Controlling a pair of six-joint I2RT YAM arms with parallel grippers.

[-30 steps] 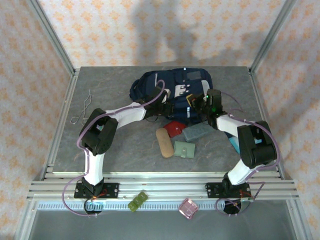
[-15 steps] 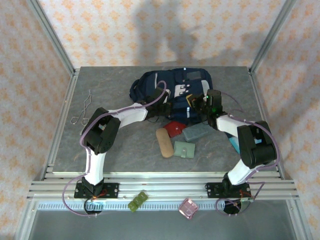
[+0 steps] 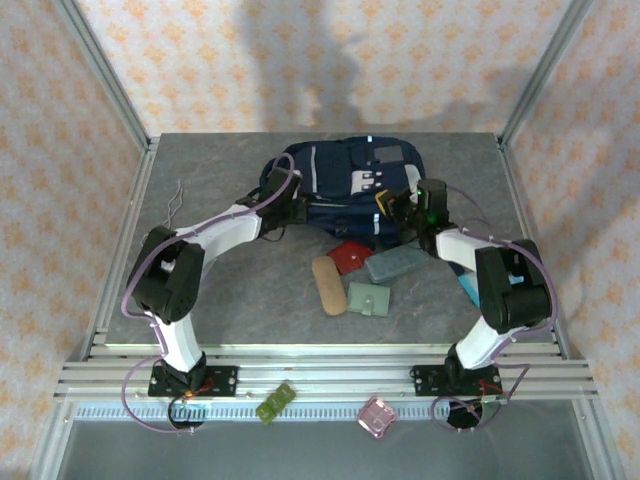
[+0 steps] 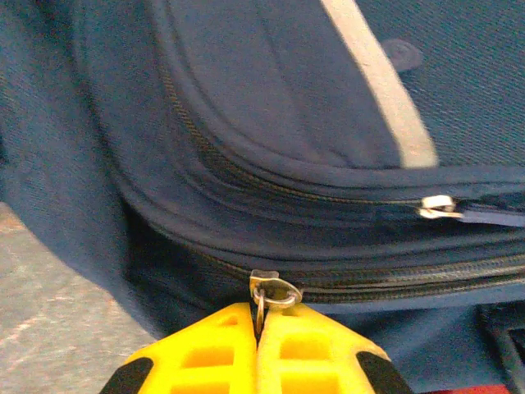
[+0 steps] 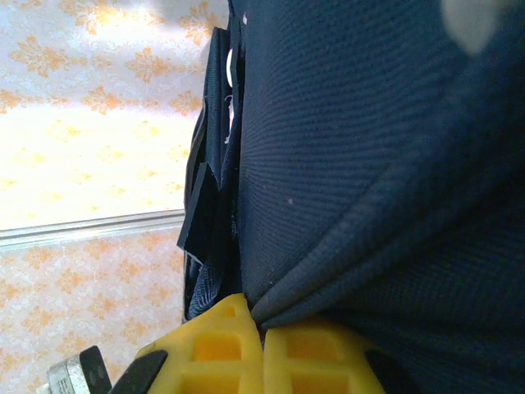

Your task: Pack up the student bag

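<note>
The student bag (image 3: 345,172), a large navy backpack with a pale stripe, lies at the back middle of the table. My left gripper (image 3: 290,207) is at its front left edge. In the left wrist view its yellow fingers (image 4: 205,353) are shut on the metal ring of a zipper pull (image 4: 275,291) on the bag's lower zipper; the gripper (image 4: 257,316) is pressed closed. My right gripper (image 3: 396,206) is at the bag's front right. In the right wrist view this gripper (image 5: 262,328) is shut on a fold of the bag's navy fabric (image 5: 369,271).
In front of the bag lie a red pouch (image 3: 349,257), a tan case (image 3: 327,285), a grey-teal case (image 3: 396,264) and a green wallet (image 3: 370,299). A wire piece (image 3: 170,215) lies at the left. A green item (image 3: 275,401) and a pink item (image 3: 377,415) sit on the front rail.
My left gripper has shut on the zipper pull and moved left along the bag's front edge. The right gripper has stayed shut on the fabric, nearly still.
</note>
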